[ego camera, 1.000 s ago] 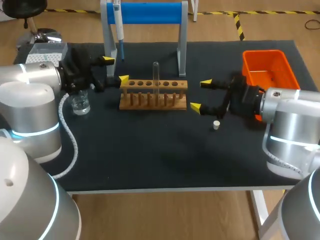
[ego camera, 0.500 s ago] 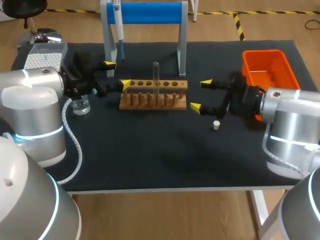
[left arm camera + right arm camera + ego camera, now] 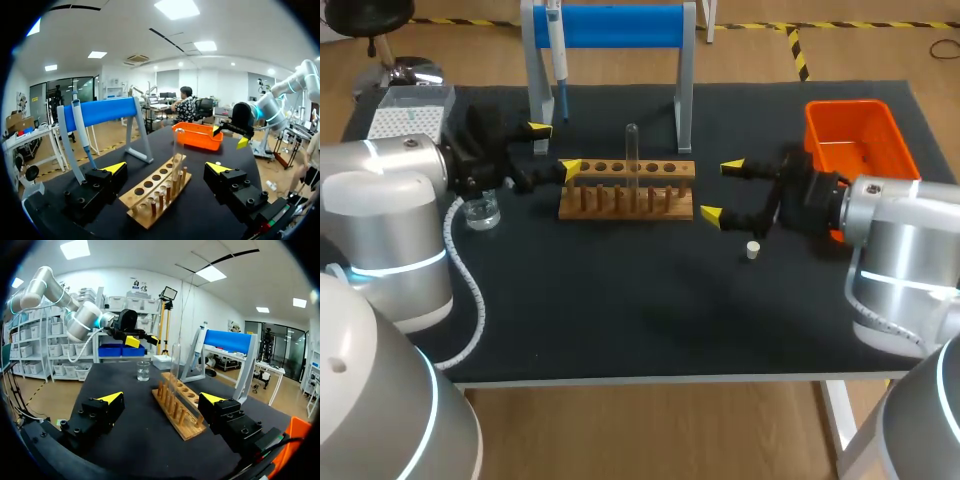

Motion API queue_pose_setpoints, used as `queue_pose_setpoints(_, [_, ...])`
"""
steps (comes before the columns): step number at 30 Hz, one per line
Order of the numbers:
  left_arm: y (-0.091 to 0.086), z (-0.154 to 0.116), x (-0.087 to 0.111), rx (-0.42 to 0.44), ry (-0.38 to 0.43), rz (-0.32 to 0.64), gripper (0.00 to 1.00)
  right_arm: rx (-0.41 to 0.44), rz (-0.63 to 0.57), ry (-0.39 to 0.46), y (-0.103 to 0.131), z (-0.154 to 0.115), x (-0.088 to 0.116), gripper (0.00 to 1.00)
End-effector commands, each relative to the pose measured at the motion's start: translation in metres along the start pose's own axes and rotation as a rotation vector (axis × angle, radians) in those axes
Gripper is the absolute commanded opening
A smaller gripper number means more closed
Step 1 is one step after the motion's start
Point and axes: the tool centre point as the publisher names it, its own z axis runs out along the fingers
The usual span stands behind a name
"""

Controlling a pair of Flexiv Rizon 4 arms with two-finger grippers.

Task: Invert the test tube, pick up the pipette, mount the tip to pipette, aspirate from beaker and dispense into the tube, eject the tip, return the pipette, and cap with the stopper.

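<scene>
Left hand [image 3: 552, 145] and right hand [image 3: 721, 189], both wide, flank the rack [image 3: 627, 190] on the black table [image 3: 620, 310]

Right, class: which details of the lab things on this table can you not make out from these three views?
Beaker: in the head view, partly hidden behind the left arm; liquid level too small to read.
Test tube: too small and clear in every view to tell which end is open.
Pipette: top cut off by the head view's edge.
Stopper: shows only in the head and left wrist views.

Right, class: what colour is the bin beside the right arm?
The bin is orange, clearest in the head view.
</scene>
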Motion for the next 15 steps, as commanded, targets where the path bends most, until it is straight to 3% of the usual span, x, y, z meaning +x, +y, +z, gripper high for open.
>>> queue_pose_setpoints(1, [0.0,0.0,0.001,0.0,-0.003,0.001,1.0,0.002,-0.001,0.013,0.001,0.005,-0.002,1.0])
queue_pose_setpoints(15, [0.0,0.0,0.001,0.0,-0.003,0.001,1.0,-0.098,-0.022,0.186,0.017,0.048,-0.024,1.0])
